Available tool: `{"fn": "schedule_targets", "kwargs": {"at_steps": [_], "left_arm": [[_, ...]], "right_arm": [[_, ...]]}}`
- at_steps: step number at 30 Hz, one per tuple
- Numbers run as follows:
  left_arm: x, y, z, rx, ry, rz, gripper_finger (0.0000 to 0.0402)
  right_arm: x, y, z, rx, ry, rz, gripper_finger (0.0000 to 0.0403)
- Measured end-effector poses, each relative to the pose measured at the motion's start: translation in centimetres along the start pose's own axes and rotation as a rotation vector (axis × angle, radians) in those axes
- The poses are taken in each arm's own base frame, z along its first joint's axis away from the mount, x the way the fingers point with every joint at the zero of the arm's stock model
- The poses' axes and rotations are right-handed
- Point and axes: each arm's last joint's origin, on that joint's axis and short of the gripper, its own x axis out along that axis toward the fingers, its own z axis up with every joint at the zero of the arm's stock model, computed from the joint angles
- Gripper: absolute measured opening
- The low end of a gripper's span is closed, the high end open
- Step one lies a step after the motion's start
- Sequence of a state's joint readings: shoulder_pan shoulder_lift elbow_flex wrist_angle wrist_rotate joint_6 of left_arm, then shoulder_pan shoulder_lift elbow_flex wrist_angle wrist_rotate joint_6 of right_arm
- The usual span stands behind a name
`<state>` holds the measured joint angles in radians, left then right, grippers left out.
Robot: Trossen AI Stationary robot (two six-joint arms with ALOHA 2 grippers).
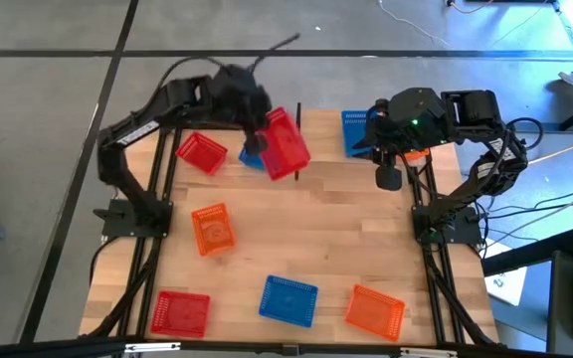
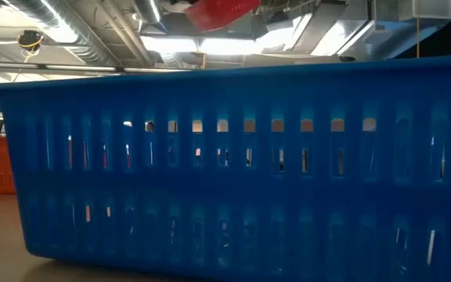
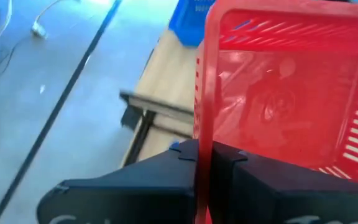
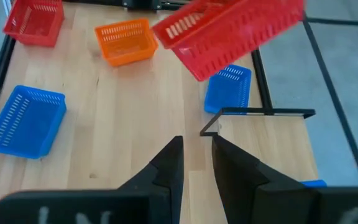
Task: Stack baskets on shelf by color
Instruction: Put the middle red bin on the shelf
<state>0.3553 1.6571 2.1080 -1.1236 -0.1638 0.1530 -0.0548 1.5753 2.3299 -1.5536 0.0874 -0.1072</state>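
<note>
Red basket (image 3: 278,99) wall pinched by left gripper (image 3: 205,163); low view blocked.

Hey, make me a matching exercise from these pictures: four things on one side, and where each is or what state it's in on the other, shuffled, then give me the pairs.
Column one:
1. left gripper
2. right gripper
3. lifted red basket
4. blue basket at the near edge

Column two:
A. resting on the tabletop between a red basket and an orange basket
B. tilted in the air above the table's far side
C. shut on a basket's wall
D. holding nothing, jaws a little apart

Pairs: 1-C, 2-D, 3-B, 4-A
</note>
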Motion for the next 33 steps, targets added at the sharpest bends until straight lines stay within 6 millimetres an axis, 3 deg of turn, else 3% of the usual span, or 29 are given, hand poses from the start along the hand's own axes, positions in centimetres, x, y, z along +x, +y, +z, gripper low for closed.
{"fn": "schedule_targets", "kwargs": {"at_steps": [8,14,20,27,33], "left_arm": [[5.2,2.8,2.0,0.130,-0.088,-0.112,0.0000],[10.9,4.6,1.6,0.099,-0.085,-0.126,0.0000],[15.2,6.0,0.6,0.072,-0.059,-0.147,0.0000],[18.6,6.0,-0.4,0.112,-0.015,-0.159,0.0000],[20.2,6.0,-0.9,0.113,0.007,-0.141,0.0000]], "right_arm": [[0.0,-0.5,-0.1,-0.001,0.017,-0.156,0.0083],[0.0,-0.5,-0.1,0.000,0.018,-0.165,0.0083],[0.0,-0.5,-0.1,0.001,0.018,-0.165,0.0083],[0.0,-0.5,-0.1,0.002,0.018,-0.165,0.0083],[0.0,-0.5,-0.1,0.002,0.018,-0.165,0.0083]]}}
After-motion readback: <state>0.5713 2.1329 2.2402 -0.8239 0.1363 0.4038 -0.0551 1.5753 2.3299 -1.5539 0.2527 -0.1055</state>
